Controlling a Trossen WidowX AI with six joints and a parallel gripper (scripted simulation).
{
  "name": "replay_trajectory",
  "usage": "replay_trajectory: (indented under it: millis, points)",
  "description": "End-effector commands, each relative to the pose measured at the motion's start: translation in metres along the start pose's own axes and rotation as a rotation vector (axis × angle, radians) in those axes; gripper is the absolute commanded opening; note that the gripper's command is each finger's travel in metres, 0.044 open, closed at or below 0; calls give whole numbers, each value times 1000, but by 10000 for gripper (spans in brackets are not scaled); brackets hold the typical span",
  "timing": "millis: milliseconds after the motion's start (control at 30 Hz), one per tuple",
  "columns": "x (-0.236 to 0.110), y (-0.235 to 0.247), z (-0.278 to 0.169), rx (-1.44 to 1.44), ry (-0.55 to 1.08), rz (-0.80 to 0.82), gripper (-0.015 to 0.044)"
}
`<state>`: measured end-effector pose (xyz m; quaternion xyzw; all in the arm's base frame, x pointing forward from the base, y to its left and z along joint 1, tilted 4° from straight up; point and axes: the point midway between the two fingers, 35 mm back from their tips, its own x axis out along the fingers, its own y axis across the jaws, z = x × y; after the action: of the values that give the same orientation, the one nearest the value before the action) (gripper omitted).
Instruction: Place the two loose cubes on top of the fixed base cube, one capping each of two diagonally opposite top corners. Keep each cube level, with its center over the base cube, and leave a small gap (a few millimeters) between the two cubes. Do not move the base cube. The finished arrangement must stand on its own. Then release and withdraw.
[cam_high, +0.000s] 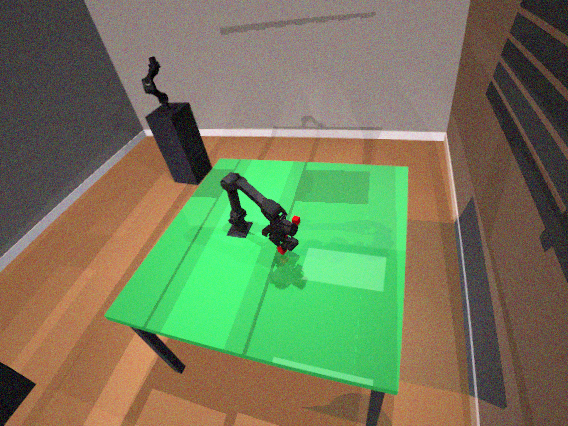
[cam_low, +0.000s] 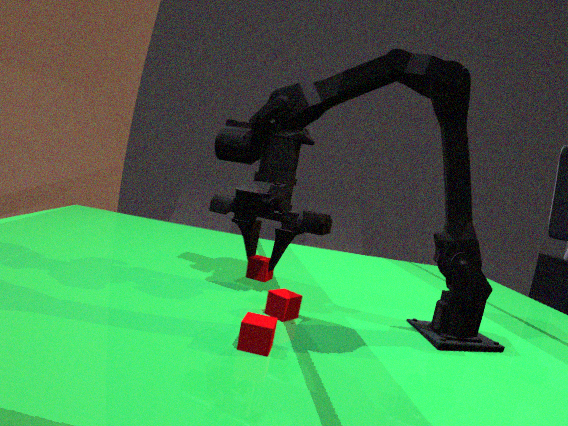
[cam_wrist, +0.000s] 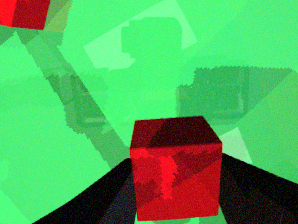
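Observation:
A red cube (cam_high: 282, 250) (cam_low: 259, 269) (cam_wrist: 176, 182) is between the fingers of my gripper (cam_low: 261, 264) (cam_wrist: 173, 165). The gripper is shut on it and holds it roughly level, a little above the green table. A second red cube (cam_low: 283, 304) sits nearer the camera in the exterior view; the arm mostly hides it in the top view. A third red cube (cam_high: 296, 220) (cam_low: 257, 334) stands nearest the camera in the exterior view. Part of another red cube (cam_wrist: 25, 14) shows at the wrist view's top left. The cubes look alike, so I cannot tell which is the fixed base.
The green table (cam_high: 210, 300) (cam_low: 125, 380) (cam_wrist: 30, 165) carries shadows and bright patches. The arm's base plate (cam_high: 239, 230) (cam_low: 465, 344) stands on it, to the right of the cubes in the exterior view. A dark pedestal (cam_high: 177, 145) with another arm (cam_high: 150, 82) stands beyond the table.

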<state>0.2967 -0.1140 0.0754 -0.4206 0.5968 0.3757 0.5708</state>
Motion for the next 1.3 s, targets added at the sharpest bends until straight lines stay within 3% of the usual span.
replay_trajectory:
  millis: [0, 767, 1267]
  points:
    - [-14, -2, 0, 2, 3, -7, 105]
    - [-87, 2, 0, 2, 2, -6, 105]
    - [-82, 4, 30, 306, -3, -6, 105]
